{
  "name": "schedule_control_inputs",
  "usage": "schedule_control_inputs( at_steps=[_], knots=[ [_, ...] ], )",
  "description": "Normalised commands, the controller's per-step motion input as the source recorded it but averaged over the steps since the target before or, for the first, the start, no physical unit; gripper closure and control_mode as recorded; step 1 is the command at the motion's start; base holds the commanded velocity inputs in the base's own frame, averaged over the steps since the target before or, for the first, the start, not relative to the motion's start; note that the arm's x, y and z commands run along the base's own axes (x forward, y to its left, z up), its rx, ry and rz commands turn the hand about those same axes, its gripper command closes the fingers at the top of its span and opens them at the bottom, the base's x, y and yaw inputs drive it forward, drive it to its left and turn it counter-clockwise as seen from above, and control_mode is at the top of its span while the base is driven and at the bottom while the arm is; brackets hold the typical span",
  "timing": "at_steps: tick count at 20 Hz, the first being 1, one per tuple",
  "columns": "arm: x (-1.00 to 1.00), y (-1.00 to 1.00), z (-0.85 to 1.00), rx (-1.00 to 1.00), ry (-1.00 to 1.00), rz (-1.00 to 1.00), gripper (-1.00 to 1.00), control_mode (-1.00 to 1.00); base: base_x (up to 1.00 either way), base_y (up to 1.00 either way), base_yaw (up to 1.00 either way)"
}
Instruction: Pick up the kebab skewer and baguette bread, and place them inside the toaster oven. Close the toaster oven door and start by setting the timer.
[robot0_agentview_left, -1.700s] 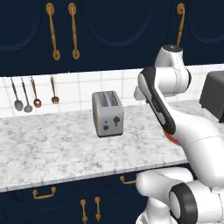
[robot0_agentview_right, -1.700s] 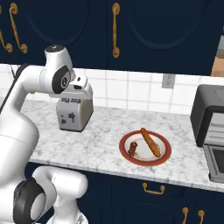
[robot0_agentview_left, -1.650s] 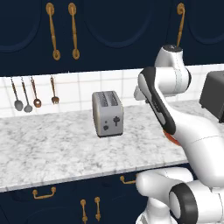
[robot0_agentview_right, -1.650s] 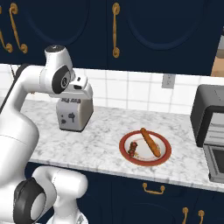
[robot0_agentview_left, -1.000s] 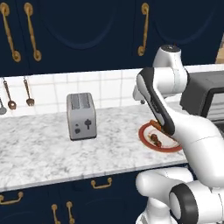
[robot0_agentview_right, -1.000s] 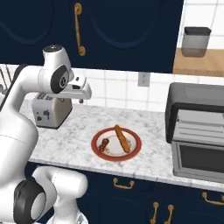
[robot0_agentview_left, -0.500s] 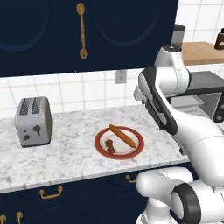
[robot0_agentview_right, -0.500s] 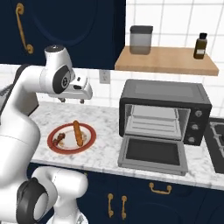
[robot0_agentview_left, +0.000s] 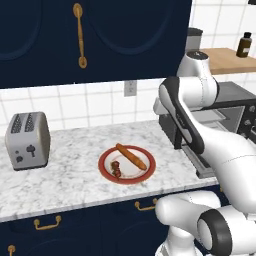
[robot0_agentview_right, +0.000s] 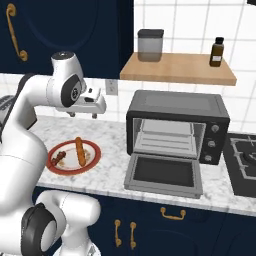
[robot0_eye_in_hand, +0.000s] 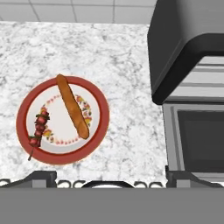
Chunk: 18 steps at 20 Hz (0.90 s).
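you had the gripper empty, spread unclear, over a light, thin kebab skewer; pinching its chunky middle looked safest.

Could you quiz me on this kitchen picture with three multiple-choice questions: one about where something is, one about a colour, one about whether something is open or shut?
1. Where does the baguette bread lie?
A. inside the toaster oven
B. on the plate beside the kebab skewer
C. on the wooden shelf

2. What colour is the plate's rim?
A. red
B. blue
C. green

3. How is the toaster oven door?
A. shut
B. taken off
C. dropped open

Answers:
1 B, the loaf rests on the plate next to the kebab skewer.
2 A, a red band circles the white middle.
3 C, the door lies flat in front of the toaster oven, with the rack visible inside.
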Motion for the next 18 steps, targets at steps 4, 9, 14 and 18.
schedule_control_inputs(
  at_steps=[4, 9, 14, 18],
  knots=[
    [0.0, 0.0, 0.0, 0.0, 0.0, 0.0, -1.0, 1.0, 0.03, -0.13, 0.0],
    [0.0, 0.0, 0.0, 0.0, 0.0, 0.0, -1.0, 1.0, 0.41, -0.18, 0.0],
    [0.0, 0.0, 0.0, 0.0, 0.0, 0.0, -1.0, 1.0, 0.33, -0.21, 0.0],
    [0.0, 0.0, 0.0, 0.0, 0.0, 0.0, -1.0, 1.0, 0.06, -0.19, 0.0]
  ],
)
